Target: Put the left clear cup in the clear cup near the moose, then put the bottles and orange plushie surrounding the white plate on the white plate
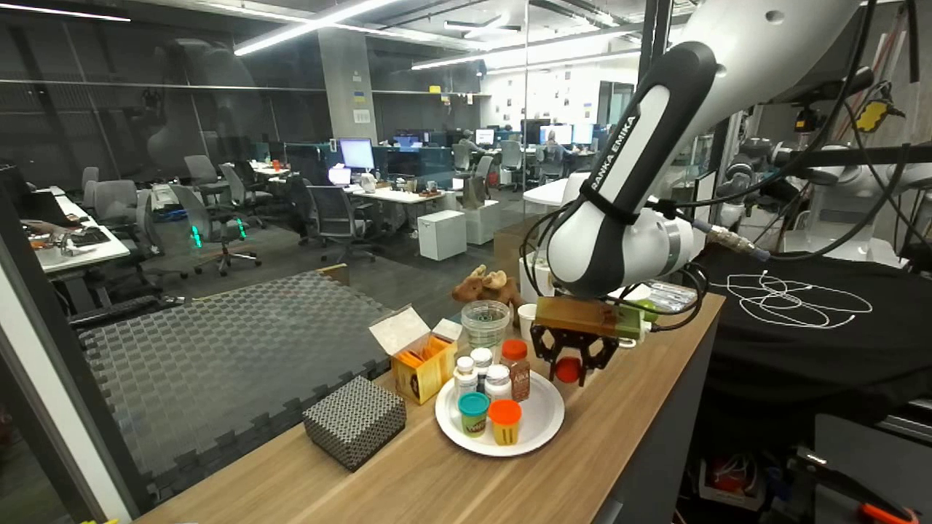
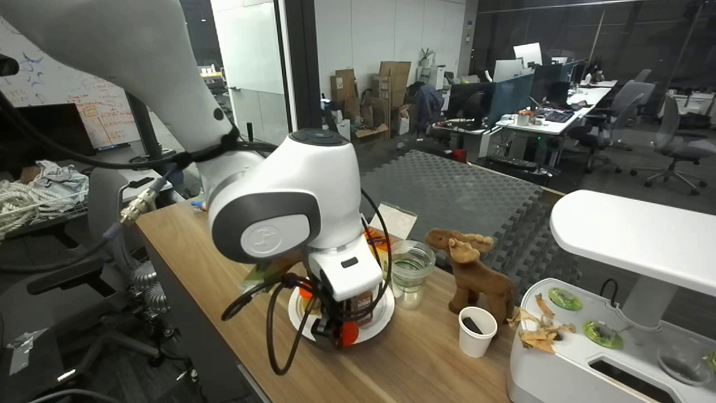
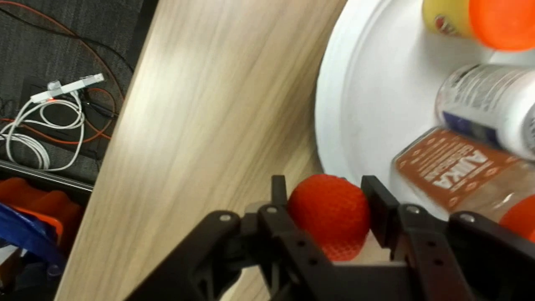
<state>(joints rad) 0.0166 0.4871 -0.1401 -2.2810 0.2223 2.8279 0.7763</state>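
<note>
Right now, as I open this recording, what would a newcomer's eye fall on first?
Probably the big white robot arm, looming in both exterior views, with its gripper closed on a red ball by the edge of the white plate. Next come the bottles and bright-lidded tubs clustered on that plate. Then the brown toy moose, standing by a paper cup in an exterior view.

Round red plushie [image 3: 330, 213] pinched in your gripper [image 1: 568, 370], white plate [image 1: 540, 416] of upright bottles [image 1: 519, 377] beside it, nested clear cups [image 1: 486, 324] farther off
</note>
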